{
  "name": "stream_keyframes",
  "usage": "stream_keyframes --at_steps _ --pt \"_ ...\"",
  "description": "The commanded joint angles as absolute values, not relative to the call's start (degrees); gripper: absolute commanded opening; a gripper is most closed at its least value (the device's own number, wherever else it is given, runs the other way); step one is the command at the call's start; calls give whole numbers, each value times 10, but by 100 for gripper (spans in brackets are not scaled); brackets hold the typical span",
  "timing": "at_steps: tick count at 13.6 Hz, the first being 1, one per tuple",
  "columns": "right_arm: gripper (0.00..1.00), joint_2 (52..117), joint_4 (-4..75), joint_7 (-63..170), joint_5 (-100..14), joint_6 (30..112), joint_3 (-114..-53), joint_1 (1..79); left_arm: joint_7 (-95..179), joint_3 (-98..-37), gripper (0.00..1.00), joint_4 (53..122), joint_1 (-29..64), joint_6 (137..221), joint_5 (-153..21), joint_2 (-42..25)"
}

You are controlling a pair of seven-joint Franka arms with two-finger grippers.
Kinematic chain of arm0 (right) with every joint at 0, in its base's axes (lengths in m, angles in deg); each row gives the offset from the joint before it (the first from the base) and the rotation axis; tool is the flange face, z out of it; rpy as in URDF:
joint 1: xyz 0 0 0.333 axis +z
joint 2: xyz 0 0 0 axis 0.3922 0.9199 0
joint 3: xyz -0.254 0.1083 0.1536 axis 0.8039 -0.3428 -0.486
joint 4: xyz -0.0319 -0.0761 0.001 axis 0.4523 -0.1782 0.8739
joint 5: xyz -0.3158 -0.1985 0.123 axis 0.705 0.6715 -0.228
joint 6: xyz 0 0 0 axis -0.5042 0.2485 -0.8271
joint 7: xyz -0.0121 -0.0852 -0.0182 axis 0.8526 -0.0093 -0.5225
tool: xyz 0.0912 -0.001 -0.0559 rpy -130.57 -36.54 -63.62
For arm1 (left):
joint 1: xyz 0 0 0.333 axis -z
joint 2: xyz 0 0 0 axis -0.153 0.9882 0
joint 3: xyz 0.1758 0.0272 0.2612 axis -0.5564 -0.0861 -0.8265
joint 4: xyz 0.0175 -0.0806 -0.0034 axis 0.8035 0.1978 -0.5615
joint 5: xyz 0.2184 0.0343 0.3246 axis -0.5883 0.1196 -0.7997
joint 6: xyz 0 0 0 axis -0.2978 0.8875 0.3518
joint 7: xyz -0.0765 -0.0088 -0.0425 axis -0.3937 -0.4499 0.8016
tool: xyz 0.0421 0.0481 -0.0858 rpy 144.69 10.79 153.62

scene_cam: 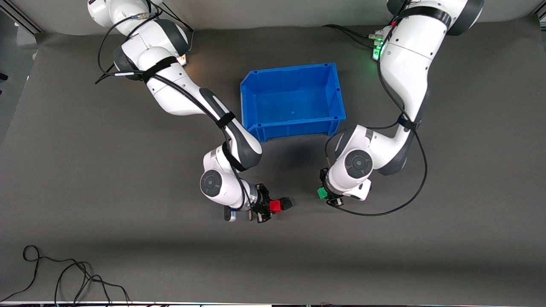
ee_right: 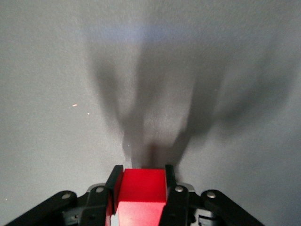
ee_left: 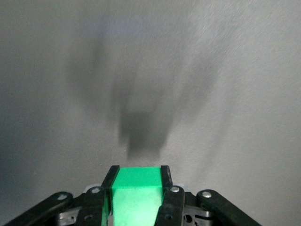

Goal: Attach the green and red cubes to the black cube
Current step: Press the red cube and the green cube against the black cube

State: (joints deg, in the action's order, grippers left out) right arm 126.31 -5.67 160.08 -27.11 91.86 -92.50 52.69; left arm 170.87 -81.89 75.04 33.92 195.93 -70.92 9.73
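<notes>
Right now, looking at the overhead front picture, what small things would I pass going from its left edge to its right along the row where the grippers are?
right gripper → red cube held in it → black cube against the red one → a bare gap of table → green cube in the left gripper.

White arms, grey joints, black cables

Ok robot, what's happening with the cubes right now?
Left tool shut on green cube. Right tool shut on red cube, black cube stuck to it. Open mat between; nothing in the way.
</notes>
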Motion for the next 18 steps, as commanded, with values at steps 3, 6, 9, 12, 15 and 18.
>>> stream_keyframes --at_steps 3,6,9,12,15,18 --pt "16 1292 -84 1615 -280 942 -921 541 1727 -830 0 730 362 1977 -726 119" --pt "16 1293 -82 1616 -280 941 -921 545 1726 -830 0 729 370 1986 -727 122" --pt "16 1289 -87 1640 -281 939 -921 547 1723 -830 0 730 370 1996 -755 124" --pt "16 1289 -88 1659 -281 942 -931 548 1719 -830 0 729 369 1998 -768 127" --pt "16 1289 -86 1664 -278 941 -932 568 1718 -830 0 718 370 2013 -772 128" --pt "16 1288 -87 1674 -277 941 -932 575 1718 -830 0 712 372 2014 -777 135"
